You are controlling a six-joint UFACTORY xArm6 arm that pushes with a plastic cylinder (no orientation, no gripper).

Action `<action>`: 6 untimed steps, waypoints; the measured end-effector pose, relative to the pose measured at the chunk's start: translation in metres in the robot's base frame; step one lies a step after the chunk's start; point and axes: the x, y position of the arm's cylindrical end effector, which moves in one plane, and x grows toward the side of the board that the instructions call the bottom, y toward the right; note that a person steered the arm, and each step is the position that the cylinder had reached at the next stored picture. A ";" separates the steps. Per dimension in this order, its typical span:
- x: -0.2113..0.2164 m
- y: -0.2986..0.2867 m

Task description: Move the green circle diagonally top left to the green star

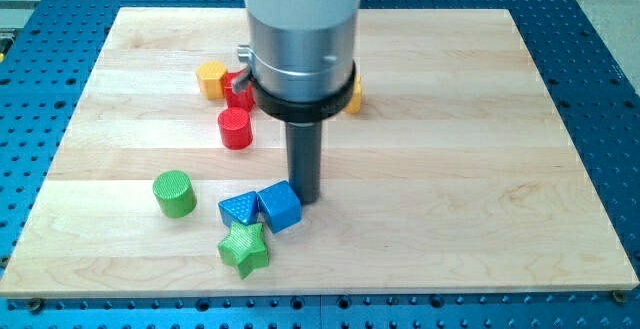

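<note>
Eight blocks show on the wooden board [480, 119], and I place them all against the blue cube [280, 206]. My tip [306, 198] stands just at the cube's upper right side, touching it or nearly so; which of the two cannot be told. The arm carries no pincer, only this dark rod, so nothing is released, clenched or grasped.

Touching the blue cube on the view's left is a blue triangular block [238, 210]. The green star [245, 249] lies just below and to the left of the cube, pressed against the underside of the blue triangle. The green circle [174, 193], an upright cylinder, stands to the left of the cube and slightly higher in the view, apart from the blue pair and up and to the left of the star.

Above the cube and a little to the left stands a red cylinder [235, 128]. Farther up sits a second red block [238, 90], partly hidden by the arm's metal housing, with a yellow block [211, 78] touching its left. Another yellow block [354, 96] peeks out on the housing's right, above the cube.
</note>
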 end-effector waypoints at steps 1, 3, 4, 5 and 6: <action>-0.018 -0.004; -0.019 -0.086; -0.023 -0.122; -0.001 -0.128; 0.017 -0.106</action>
